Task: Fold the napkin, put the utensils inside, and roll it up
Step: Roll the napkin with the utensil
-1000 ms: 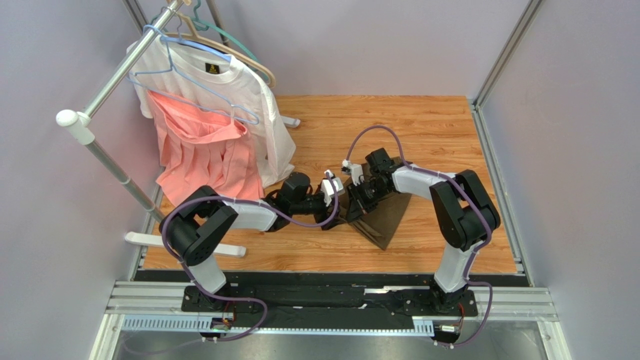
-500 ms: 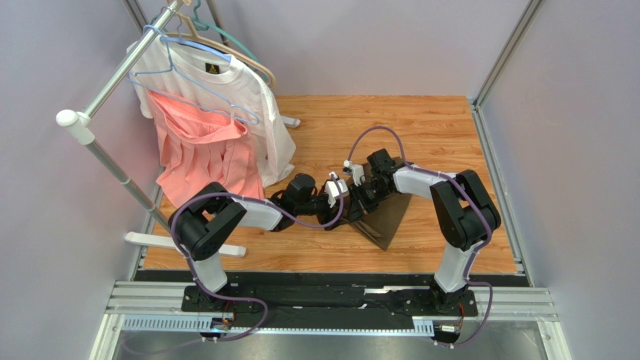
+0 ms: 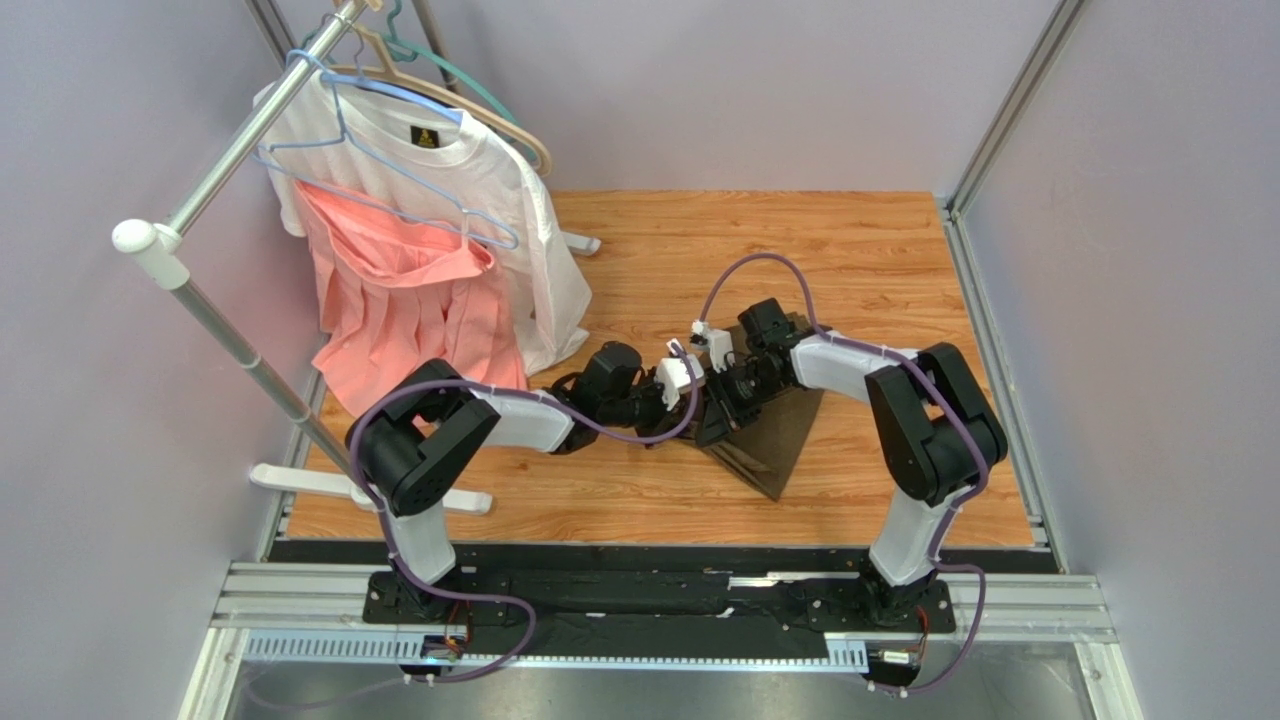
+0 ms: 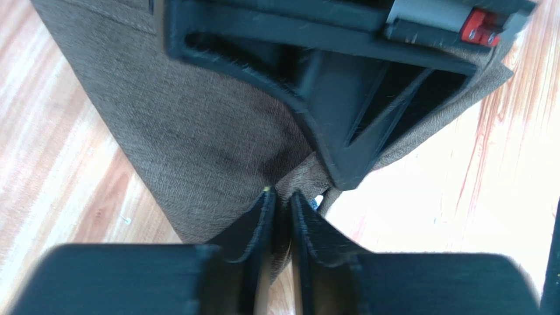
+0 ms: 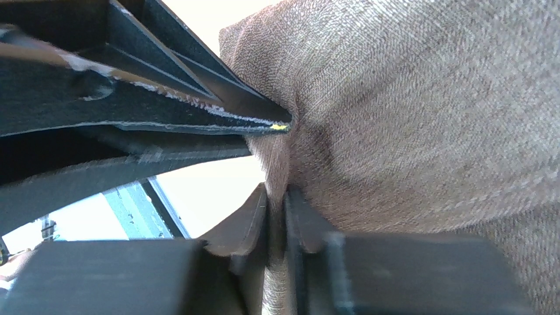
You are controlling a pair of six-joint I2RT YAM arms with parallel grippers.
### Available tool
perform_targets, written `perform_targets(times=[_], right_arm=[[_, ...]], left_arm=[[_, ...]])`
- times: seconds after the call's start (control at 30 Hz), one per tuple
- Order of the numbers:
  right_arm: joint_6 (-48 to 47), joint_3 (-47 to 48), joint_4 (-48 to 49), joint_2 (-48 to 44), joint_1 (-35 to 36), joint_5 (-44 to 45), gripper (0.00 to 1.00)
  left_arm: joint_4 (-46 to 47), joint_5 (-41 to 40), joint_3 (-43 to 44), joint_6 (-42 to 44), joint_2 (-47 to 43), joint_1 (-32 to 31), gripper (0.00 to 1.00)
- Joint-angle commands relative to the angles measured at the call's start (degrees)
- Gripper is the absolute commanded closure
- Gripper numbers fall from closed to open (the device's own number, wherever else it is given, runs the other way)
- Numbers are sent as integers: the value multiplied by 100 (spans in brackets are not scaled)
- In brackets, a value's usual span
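Napkin (image 3: 774,443): dark olive-brown woven cloth, folded to a wedge; lies on the wooden table (image 3: 872,255) a little right of its middle, narrow end toward the arm bases.
Left gripper (image 4: 279,197): almost closed, only a thin slit between the fingers; pinches a raised ridge of the napkin at the cloth's left edge.
Right gripper (image 5: 276,195): opened to a similar slit; clamps an upright pleat of the napkin between its pads.
Meeting point: both grippers tip to tip at the napkin's left corner, just beside each other and gripping from opposite sides.
Left wrist view: the right gripper's black finger (image 4: 335,164) slants across the cloth from above, its tip just beside the left fingertips.
Right wrist view: the left gripper's finger (image 5: 131,105) comes in as a dark wedge from the left, its tip pressing against the fabric above the pleat.
Cloth surface: coarse weave, puckering toward the pinched spot.
Left arm: stretches low over the table from the left.
Right arm: bends inward from the right, forearm above the napkin's right edge.
Clothes rail (image 3: 226,150): far left, carrying a white T-shirt (image 3: 496,195) and a pink garment (image 3: 406,323) on hangers, well apart from the napkin.
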Motion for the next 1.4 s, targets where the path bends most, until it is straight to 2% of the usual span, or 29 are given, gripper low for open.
perform_targets(times=[0.0,0.1,0.2,0.23,0.3,0.47,0.67,0.73,0.87,0.97,1.0,1.1,1.27,1.37], right_arm=[[105,-85,107,-353,-15,117,77],[158,-120,98,-520,3,214,64],[254,-129,37,-765,-23,319,45],[281,-129,28,-844,-15,458,43],[333,-129,-138,-1082,-23,635,27],[666,-269,-429,-1653,-15,1619,25],[1378,-665,-526,-2900,-32,2928,25],[1685,-909,-290,-3618,-32,3366,25],[2161,-1743,720,-4939,108,3658,25],[2100,-2236,1187,-5371,748,4140,25],[2074,-2325,1327,-5424,1211,4221,26],[1942,-2615,1705,-5433,2204,5186,26],[1380,-2625,1812,-4820,3297,6373,25],[1082,-2573,2014,-4468,3781,6524,24]], left_arm=[[-308,122,161,-24,117,-34,82],[-518,254,275,2,213,-34,87],[-686,359,398,19,302,-34,90],[-704,377,424,19,328,-42,90],[-792,429,460,28,337,-42,90],[-1037,649,583,63,433,-34,91],[-1117,737,574,28,425,-25,91],[-1152,807,583,28,425,-34,92],[-1345,904,627,28,433,-34,92],[-1538,974,679,46,425,-16,92],[-1600,1036,723,46,416,-16,92],[-1828,1150,794,72,442,-7,93],[-2364,1308,943,212,486,80,94],[-2532,1405,970,248,469,159,94]])
